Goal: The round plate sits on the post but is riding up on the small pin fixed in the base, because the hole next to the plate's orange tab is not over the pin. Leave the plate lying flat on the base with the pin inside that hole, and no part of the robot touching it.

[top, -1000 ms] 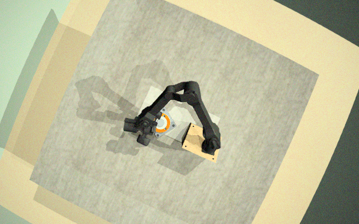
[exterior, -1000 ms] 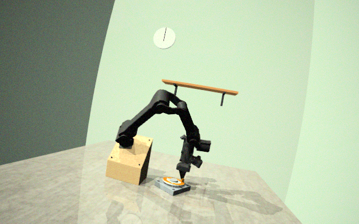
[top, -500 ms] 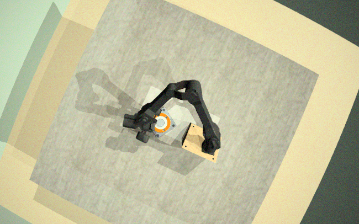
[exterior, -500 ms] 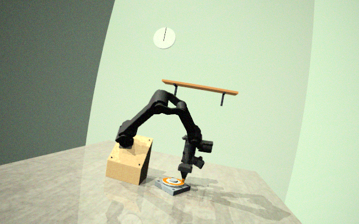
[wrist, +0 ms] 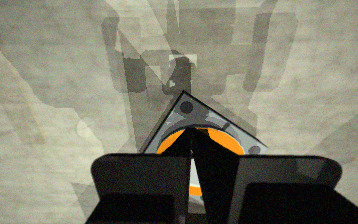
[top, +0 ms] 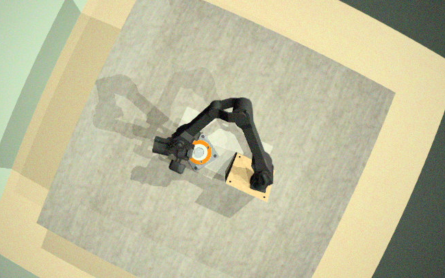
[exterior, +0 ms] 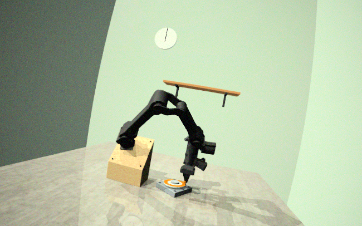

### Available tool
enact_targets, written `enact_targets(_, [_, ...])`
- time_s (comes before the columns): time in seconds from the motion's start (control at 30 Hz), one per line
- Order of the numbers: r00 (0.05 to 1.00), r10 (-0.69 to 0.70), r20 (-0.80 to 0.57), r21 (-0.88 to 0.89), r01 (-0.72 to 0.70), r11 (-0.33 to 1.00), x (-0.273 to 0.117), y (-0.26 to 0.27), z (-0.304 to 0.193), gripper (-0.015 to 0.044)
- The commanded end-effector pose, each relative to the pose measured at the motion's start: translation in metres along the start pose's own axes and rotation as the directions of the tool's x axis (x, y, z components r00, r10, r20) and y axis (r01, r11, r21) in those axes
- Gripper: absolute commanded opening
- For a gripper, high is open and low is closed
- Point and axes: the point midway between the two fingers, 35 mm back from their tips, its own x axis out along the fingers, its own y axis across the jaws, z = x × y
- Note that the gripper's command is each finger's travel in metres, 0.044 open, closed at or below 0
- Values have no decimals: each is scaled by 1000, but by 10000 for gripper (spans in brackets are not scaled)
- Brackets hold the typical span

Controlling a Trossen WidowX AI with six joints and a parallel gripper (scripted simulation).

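With the jaws pressed together on nothing and their tip down at the right edge of the orange plate (exterior: 174, 182) on its grey base (exterior: 174, 190), seating over the pin looks unfinished and the robot must yet withdraw; the mottled grey surface (exterior: 50, 193) meets pale green walls.

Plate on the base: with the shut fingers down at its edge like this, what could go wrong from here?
1. The shut gripper sits at the orange plate's rim, so it could slip off.
2. Pressing down might jam the plate harder on the pin, which is hidden here.
3. The fingers block the wrist view, so hole alignment is hard to check.
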Motion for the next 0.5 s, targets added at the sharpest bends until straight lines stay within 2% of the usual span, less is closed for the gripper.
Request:
enact_targets(0.0, [1000, -3, 5, 5, 3, 1000, -2, -8, 2, 0])
enact_targets(0.47, [1000, -3, 5, 5, 3, 1000, -3, -21, 1, 0])
